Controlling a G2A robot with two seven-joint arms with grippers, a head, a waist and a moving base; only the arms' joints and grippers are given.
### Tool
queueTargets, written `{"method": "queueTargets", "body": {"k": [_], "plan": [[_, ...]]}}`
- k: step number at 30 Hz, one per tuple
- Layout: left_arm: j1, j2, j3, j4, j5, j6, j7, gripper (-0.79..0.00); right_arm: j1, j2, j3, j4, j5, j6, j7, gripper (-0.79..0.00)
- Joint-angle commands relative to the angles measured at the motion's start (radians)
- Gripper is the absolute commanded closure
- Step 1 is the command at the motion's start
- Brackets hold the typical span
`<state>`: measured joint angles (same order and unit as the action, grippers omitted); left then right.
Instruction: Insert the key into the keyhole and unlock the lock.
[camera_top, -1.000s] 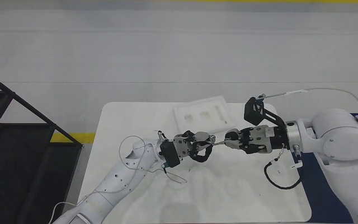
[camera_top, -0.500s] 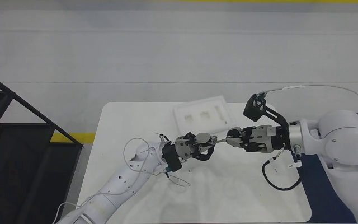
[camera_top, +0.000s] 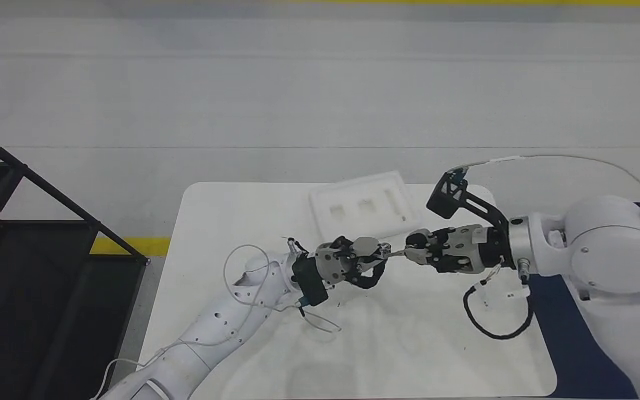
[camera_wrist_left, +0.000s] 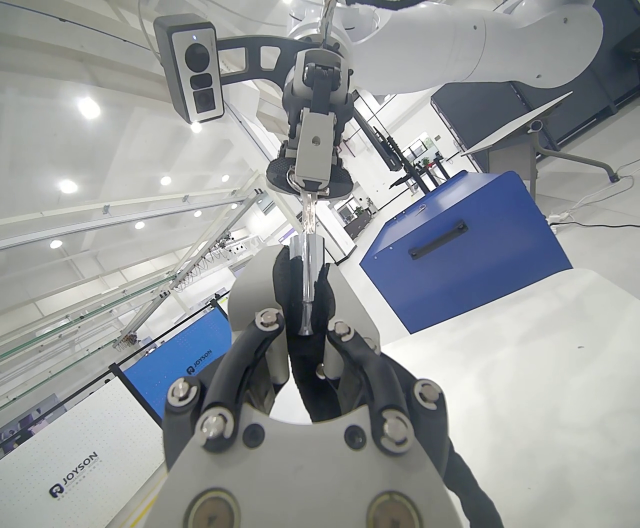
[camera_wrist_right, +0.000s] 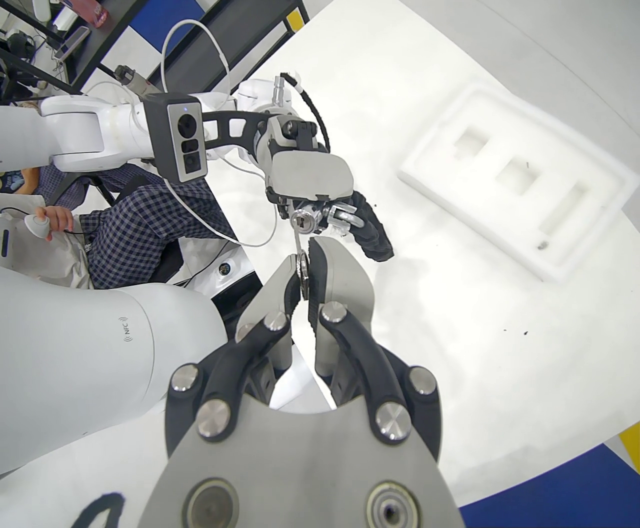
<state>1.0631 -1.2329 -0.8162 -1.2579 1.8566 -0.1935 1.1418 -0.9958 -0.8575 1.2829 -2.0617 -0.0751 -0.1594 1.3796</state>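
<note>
White counter (camera_top: 430, 350), rounded corners. On it, far side abt mid: white foam tray (camera_top: 360, 187), flat, skewed a bit vs the counter's far edge, w/ 3 rect. cutouts in a row. Few tiny dark specks (camera_wrist_right: 524, 332) on bare surface.

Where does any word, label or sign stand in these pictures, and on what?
Dark logo and word: white perforated panel, left wrist view.
White logo and word: blue panel behind it.
Small symbol with letters: white arm casing, right wrist view.
On lock, key, foam tray: none legible.
</note>
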Motion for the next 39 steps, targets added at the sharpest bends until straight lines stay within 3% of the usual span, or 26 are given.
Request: {"method": "queueTargets", "body": {"k": [1,17,39], "plan": [[0.001,0.0,-0.002,-0.001,0.001,0.0,0.001,0.0,0.002,0.001,-0.004,0.002,-0.004,0.004,-0.003,0.0],[0.007,0.003,-0.009,-0.008,0.042,0.003,0.0,0.0,0.011,0.011,-0.017,0.011,-0.005,0.01,0.015,0.0],[0.006,0.006,-0.008,-0.028,0.103,0.01,-0.039,0.0,0.105,0.013,-0.115,0.019,-0.044,0.057,0.071,0.0]]}}
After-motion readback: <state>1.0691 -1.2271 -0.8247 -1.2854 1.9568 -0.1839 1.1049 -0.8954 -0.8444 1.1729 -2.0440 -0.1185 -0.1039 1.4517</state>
